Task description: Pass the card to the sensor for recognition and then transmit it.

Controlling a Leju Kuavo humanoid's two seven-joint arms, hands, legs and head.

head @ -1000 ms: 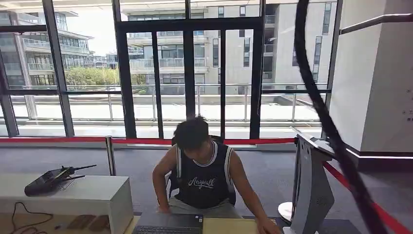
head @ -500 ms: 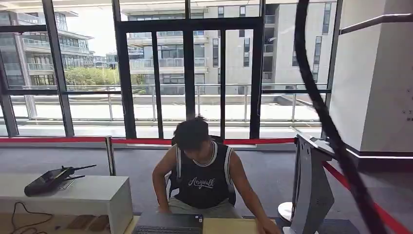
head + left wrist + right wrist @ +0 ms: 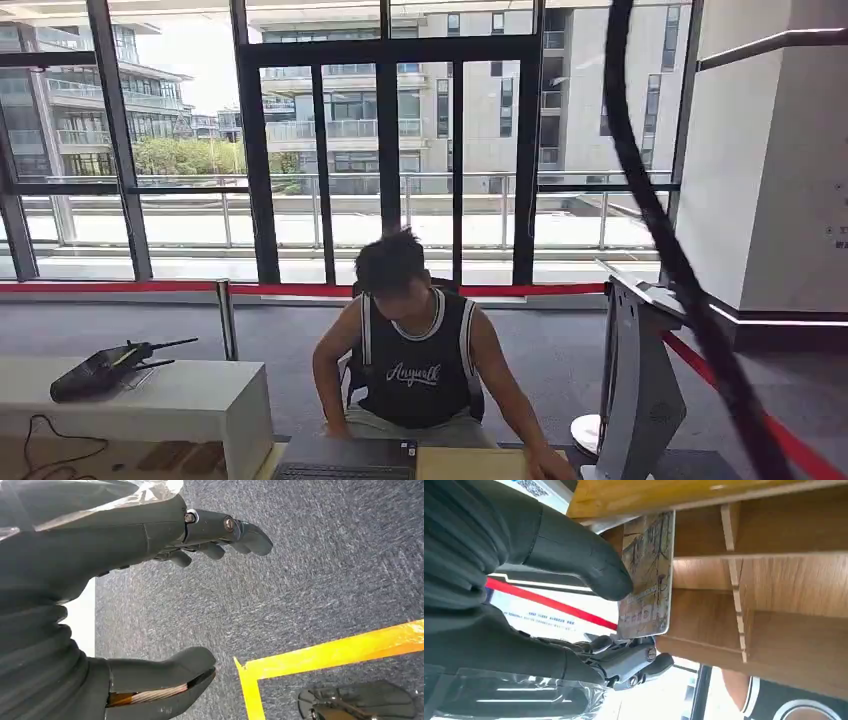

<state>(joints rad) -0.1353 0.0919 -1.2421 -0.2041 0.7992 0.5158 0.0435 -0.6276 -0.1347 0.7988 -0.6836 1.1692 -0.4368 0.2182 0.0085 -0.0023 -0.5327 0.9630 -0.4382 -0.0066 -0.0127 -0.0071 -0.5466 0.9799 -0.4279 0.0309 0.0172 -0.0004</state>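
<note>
Closest to us, our right hand [image 3: 574, 615] pinches the card [image 3: 646, 575], the thick thumb pressed on its printed face and the greyer fingers [image 3: 634, 662] curled behind its lower edge. The card sits just beside a wooden shelf unit [image 3: 774, 575] with thin dividers, its long side running along the edge of the shelf boards and its far short end close under the top board; we cannot tell whether it touches the wood. Behind the card, a white surface with a red stripe [image 3: 549, 602] shows past the thumb.

Our left hand [image 3: 150, 580] hangs over grey carpet [image 3: 325, 555], holding nothing, with the thumb well apart from the loosely bent fingers. A yellow line [image 3: 330, 652] is marked on the carpet beneath it.

Ahead of us, low in the head view, a dark laptop [image 3: 345, 460] lies beside a tan board [image 3: 470, 463]. A person [image 3: 415, 350] in a dark sleeveless top sits right behind them, head bent down, one hand reaching to the board's edge. To the right stands a grey kiosk [image 3: 640, 380] with a sloped top. To the left, a white bench [image 3: 150, 400] carries a black controller [image 3: 100, 368]. A thick black cable [image 3: 680, 260] crosses the right side of the view. Farther back run a red barrier belt [image 3: 120, 288], then tall glass doors [image 3: 390, 150].
</note>
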